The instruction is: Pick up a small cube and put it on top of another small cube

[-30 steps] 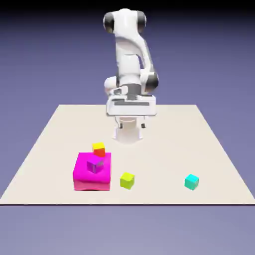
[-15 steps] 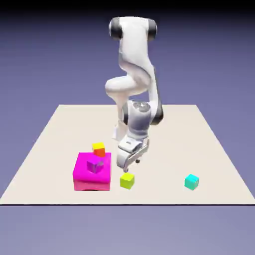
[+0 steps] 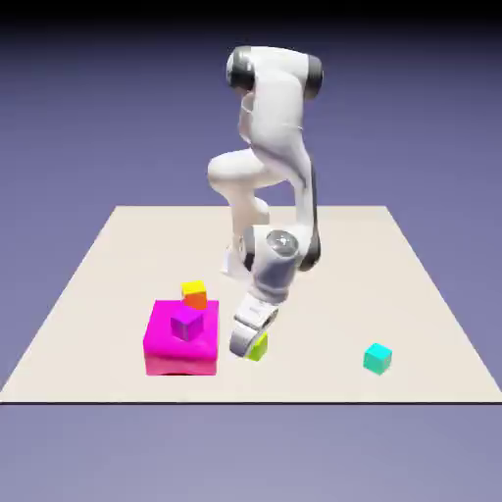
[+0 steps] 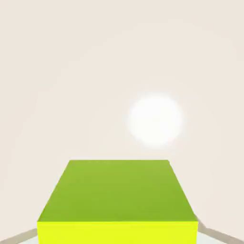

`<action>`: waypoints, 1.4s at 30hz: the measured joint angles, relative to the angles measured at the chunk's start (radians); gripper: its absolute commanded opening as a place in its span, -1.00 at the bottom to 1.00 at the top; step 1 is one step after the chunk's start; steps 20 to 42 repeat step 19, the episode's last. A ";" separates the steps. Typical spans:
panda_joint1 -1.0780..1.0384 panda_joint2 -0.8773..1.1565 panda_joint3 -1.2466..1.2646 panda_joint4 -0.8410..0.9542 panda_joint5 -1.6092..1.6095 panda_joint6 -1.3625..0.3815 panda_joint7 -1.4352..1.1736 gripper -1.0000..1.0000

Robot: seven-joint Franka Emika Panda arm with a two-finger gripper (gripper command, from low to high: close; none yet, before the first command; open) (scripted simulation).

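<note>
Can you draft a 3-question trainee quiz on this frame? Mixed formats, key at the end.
1. True or false: the gripper is down at the yellow-green cube.
2. Multiple choice: what rests on top of the magenta block? A) the cyan cube B) a purple cube C) nothing
3. Short answer: which small cube sits alone toward the exterior view's right?

Key
1. True. The hand view shows that cube large and close at the bottom edge; whether the fingers have closed cannot be told.
2. B. The purple cube sits on it; the orange cube is on it too, at the back edge.
3. The cyan cube.
</note>
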 measured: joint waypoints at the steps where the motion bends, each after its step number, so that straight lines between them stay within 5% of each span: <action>1: -0.021 -0.030 -0.009 0.018 -0.012 -0.043 -0.007 -1.00; 10: -0.202 -0.282 -0.084 0.170 -0.114 -0.414 -0.066 -1.00; 15: -0.228 -0.165 -0.088 0.108 -0.075 -0.240 -0.095 -1.00; 16: -0.233 -0.147 -0.089 0.098 -0.069 -0.213 -0.099 1.00; 42: -0.223 -0.176 -0.088 0.114 -0.081 -0.256 -0.091 1.00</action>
